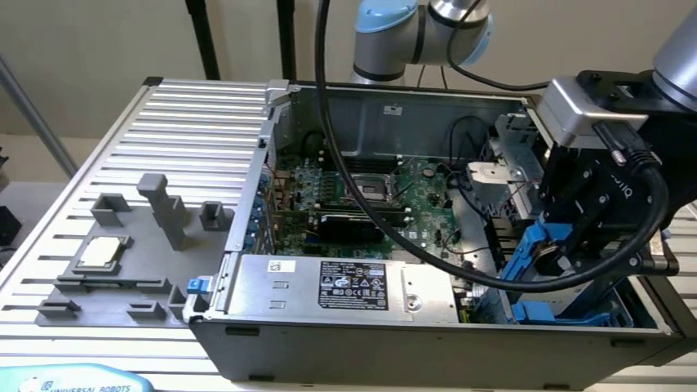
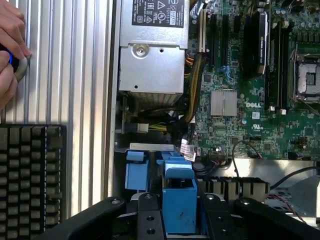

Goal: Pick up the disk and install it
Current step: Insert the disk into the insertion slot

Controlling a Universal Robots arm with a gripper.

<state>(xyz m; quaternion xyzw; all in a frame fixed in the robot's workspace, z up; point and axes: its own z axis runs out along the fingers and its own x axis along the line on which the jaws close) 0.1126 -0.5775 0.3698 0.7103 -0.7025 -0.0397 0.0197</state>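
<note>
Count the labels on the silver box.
2: a small white label toward the box's end on the exterior view's left, a large black label beside it. Other faces may hide more.

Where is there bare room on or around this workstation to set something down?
Bare ribbed table behind the grey fixture, beside the case. Crowded: inside the case, with motherboard, cables and the gripper holding the disk.

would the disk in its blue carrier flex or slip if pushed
Probably stiff: the disk looks like a thick moulded block in its blue carrier, gripped by the end effector with no visible bend. Its smooth plastic faces may slip somewhat under a push. The thin blue tabs could snag or crack against the drive bay.
</note>
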